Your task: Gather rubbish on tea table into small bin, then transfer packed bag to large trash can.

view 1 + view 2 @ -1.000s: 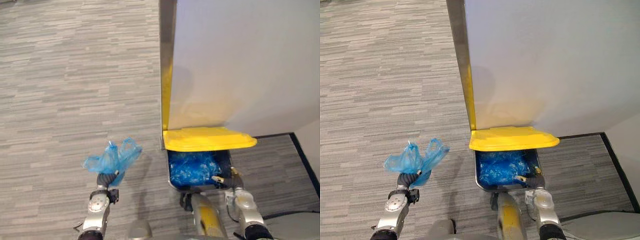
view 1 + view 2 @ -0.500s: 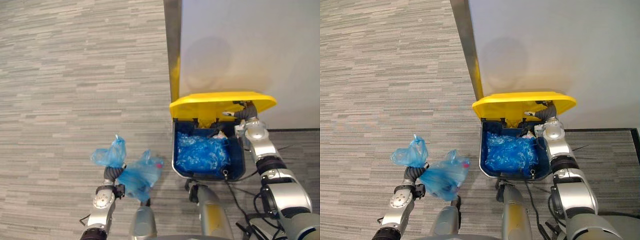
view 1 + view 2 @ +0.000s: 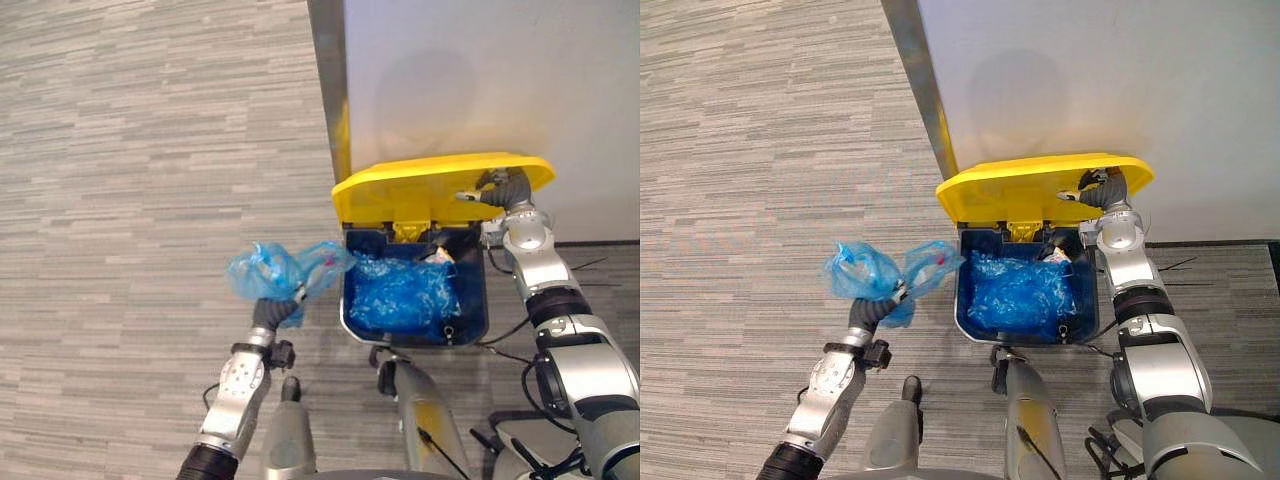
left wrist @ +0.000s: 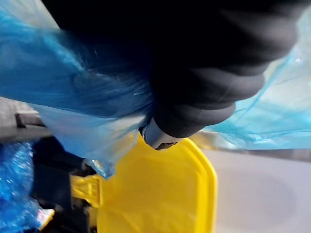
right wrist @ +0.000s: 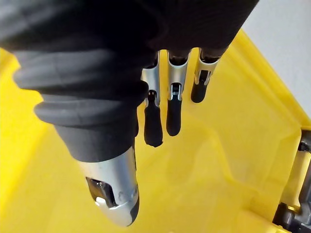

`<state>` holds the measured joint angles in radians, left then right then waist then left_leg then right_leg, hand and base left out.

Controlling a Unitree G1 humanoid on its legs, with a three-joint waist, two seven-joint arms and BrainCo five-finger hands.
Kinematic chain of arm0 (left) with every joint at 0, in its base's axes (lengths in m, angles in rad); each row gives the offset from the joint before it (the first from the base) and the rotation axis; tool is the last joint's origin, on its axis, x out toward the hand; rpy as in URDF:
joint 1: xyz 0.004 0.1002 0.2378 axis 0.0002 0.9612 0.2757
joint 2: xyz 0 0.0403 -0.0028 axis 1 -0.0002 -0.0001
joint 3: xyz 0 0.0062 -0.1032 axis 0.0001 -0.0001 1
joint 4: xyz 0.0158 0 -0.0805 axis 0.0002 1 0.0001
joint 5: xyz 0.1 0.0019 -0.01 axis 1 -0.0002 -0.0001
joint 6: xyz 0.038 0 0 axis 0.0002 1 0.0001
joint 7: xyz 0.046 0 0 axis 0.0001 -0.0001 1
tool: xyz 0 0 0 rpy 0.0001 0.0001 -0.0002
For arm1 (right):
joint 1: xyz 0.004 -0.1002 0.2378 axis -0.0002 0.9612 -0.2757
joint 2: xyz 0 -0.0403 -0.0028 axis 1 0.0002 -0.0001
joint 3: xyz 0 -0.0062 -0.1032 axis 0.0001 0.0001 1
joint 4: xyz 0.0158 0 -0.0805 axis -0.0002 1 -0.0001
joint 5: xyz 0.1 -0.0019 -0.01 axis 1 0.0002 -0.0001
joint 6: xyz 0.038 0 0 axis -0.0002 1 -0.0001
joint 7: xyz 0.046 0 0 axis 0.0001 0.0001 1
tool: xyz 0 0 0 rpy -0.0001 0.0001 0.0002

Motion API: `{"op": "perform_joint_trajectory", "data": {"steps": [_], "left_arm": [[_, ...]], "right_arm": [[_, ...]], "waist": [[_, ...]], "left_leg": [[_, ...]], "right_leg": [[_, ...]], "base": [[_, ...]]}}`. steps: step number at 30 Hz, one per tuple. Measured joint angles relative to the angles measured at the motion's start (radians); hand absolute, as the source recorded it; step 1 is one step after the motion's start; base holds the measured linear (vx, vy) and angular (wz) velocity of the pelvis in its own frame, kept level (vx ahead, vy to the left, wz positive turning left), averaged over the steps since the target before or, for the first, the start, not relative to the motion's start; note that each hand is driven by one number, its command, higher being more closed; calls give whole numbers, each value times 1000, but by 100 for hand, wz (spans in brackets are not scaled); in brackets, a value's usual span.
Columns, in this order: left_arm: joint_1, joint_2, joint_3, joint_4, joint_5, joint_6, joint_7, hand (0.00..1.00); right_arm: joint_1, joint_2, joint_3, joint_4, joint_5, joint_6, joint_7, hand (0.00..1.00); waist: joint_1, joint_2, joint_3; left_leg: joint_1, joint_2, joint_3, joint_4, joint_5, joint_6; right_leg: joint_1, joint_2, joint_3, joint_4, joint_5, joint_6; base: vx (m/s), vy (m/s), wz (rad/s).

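Right robot hand [image 3: 503,189] is up at the yellow lid [image 3: 420,190], fingers [image 5: 172,104] straight and spread against its underside, thumb apart. That props the lid open, tipped back toward the wall [image 3: 500,70], so the mouth of the large trash can [image 3: 345,300] gapes upward. Inside sits a crumpled blue liner [image 3: 405,295] with room above it.

On the other side, the left robot hand [image 3: 272,312] is clenched round the bunched neck of the packed bag [image 3: 275,272]. The bag is in the air, just beside the can's near-left rim, one flap reaching toward the opening but not yet over it. Holding it by the neck looks sensible: the load stays closed and can drop cleanly.

Next, I'd judge, the bag needs to swing across that left rim. The tight spots are the rim itself and the lid's front edge overhead; the floor [image 3: 150,150] to the left is open.
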<state>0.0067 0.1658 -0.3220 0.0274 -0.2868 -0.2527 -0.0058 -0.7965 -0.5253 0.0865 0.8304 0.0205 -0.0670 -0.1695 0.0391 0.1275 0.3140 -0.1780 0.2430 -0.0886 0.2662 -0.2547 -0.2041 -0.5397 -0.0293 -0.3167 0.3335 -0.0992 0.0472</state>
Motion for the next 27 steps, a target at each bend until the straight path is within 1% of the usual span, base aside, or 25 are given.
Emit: {"op": "perform_joint_trajectory", "data": {"steps": [1,3,4,6,8,10,11,13,15,16,18,19,21,23,24,25,27], "left_arm": [[-22,6,-29,-23,-17,0,-15,100],[-82,16,-87,-66,-35,-1,-20,100],[-140,18,-121,-87,-36,-6,-26,100],[-190,16,-143,-98,-36,-9,-30,100],[-281,8,-189,-99,-36,-16,-32,100],[-352,-8,-222,-96,-36,-21,-27,100],[-398,-19,-241,-93,-34,-23,-14,100],[-457,-49,-255,-41,-23,-40,-1,100],[-527,-90,-274,105,6,-40,29,100],[-540,-93,-278,143,16,-38,35,100],[-575,-107,-296,268,56,-16,57,100],[-581,-109,-297,291,67,-11,59,100],[-620,-129,-314,380,108,13,75,100],[-664,-150,-316,458,128,19,79,100],[-695,-161,-316,508,145,26,84,100],[-707,-165,-316,531,148,29,86,100],[-757,-178,-308,630,186,31,96,100]], "right_arm": [[-10,1,13,7,11,2,1,0],[-49,0,29,12,19,6,3,0],[-79,3,56,16,28,7,23,0],[-97,11,81,20,30,8,32,0],[-109,18,95,22,37,13,44,0],[-127,18,125,23,52,18,46,0],[-154,18,140,30,54,23,49,0],[-206,18,159,56,56,32,60,0],[-244,23,167,69,56,36,67,0],[-255,28,168,68,56,36,67,0],[-310,34,183,68,55,36,67,0],[-326,34,192,67,55,36,66,0],[-383,33,199,64,48,36,64,0],[-403,29,205,37,48,35,60,0],[-415,27,207,16,48,35,58,0],[-418,27,209,3,48,35,57,0],[-422,4,244,-77,48,32,38,0]], "waist": [[-2,0,10],[-6,0,16],[-18,1,18],[-21,0,19],[-23,0,19],[-28,0,26],[-30,-2,42],[-36,-3,64],[-49,-7,89],[-54,-8,97],[-75,-13,129],[-79,-16,137],[-88,-24,170],[-90,-31,177],[-99,-33,190],[-101,-33,190],[-109,-39,194]], "left_leg": [[17,0,5,-1,-1,1],[20,-2,10,-3,-6,9],[21,-4,10,-6,-6,9],[24,-4,12,-7,-5,9],[32,-4,18,-8,-4,5],[37,-7,27,-6,-2,2],[44,-11,40,-3,-2,2],[45,-16,52,6,-2,2],[34,-16,56,32,-10,2],[32,-16,56,36,-11,3],[13,-15,64,53,-18,10],[5,-16,65,56,-20,12],[-27,-11,72,89,-30,14],[-62,-10,78,102,-32,12],[-75,-7,80,112,-33,11],[-88,-4,82,119,-37,10],[-136,-3,88,134,-39,8]], "right_leg": [[16,0,1,0,0,0],[19,-2,6,-6,1,1],[19,-2,11,-6,1,1],[19,-2,12,-5,1,1],[19,-1,16,1,8,2],[19,-1,22,0,12,-6],[19,-1,32,0,16,-10],[20,-1,44,-4,21,-8],[20,-2,47,-8,24,-4],[20,-2,47,-9,25,-3],[11,0,48,-23,35,12],[5,0,49,-26,35,12],[-17,14,62,-36,36,13],[-46,19,71,-45,45,24],[-53,24,73,-54,51,22],[-63,28,76,-57,55,20],[-108,30,85,-58,61,19]], "base": [[-30,20,0],[-58,19,-1],[-58,9,0],[-27,-3,-3],[-9,-6,-9],[-9,5,-14],[-34,17,-21],[-52,17,-18],[-58,6,-7],[-60,-4,-8],[-64,-9,-13],[-60,-19,-13],[-72,-38,-20],[-58,-46,-16],[-38,-48,-12],[-31,-60,-10],[-20,-65,-13]]}}
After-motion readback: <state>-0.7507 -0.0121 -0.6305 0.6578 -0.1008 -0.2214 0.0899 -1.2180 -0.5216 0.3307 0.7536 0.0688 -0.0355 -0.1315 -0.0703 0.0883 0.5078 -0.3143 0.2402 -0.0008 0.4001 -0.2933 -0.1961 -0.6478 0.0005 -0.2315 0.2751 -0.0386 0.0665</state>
